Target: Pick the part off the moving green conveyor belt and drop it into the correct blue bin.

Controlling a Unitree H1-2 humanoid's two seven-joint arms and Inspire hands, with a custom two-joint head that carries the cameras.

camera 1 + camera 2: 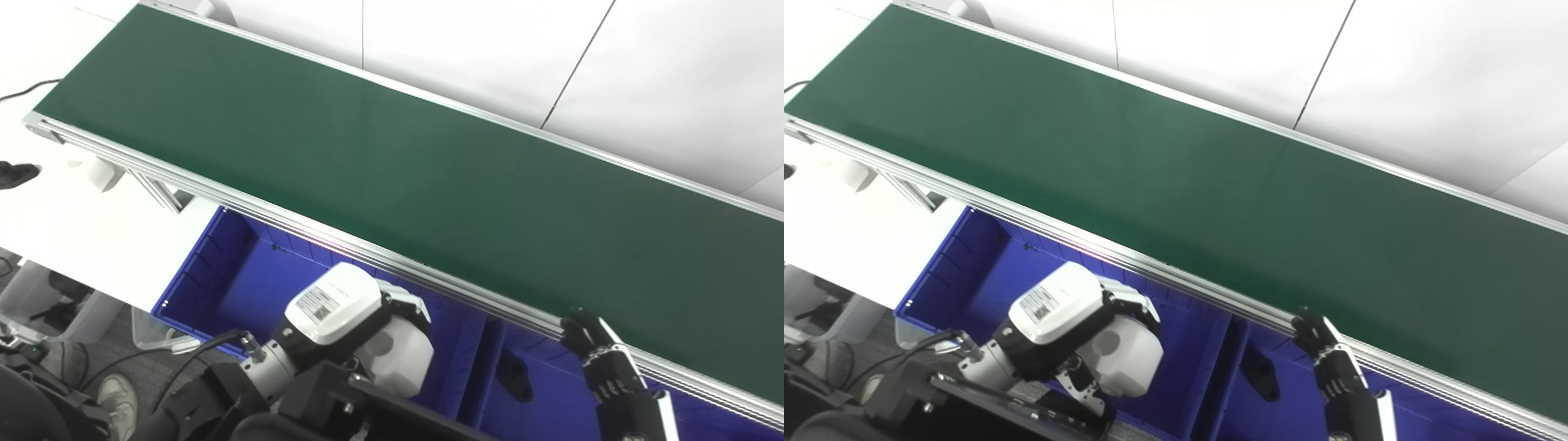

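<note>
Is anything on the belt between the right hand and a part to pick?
No part shows on the green belt. The right hand sits at its near rail; one dark part already lies in the right blue bin.

Left hand (pixel 1090 334): glossy white rounded shell, black joints between panels, white barcode sticker (pixel 1041 304) on the back at 10 o'clock. Silver metal wrist collar (pixel 983 361) with screws, black cable (pixel 915 346) running off toward 9 o'clock, black forearm frame below. Right hand (pixel 1326 349): black with white panels along its outer side, segmented fingers, small pale dots across knuckles, white strip along the forearm.
</note>
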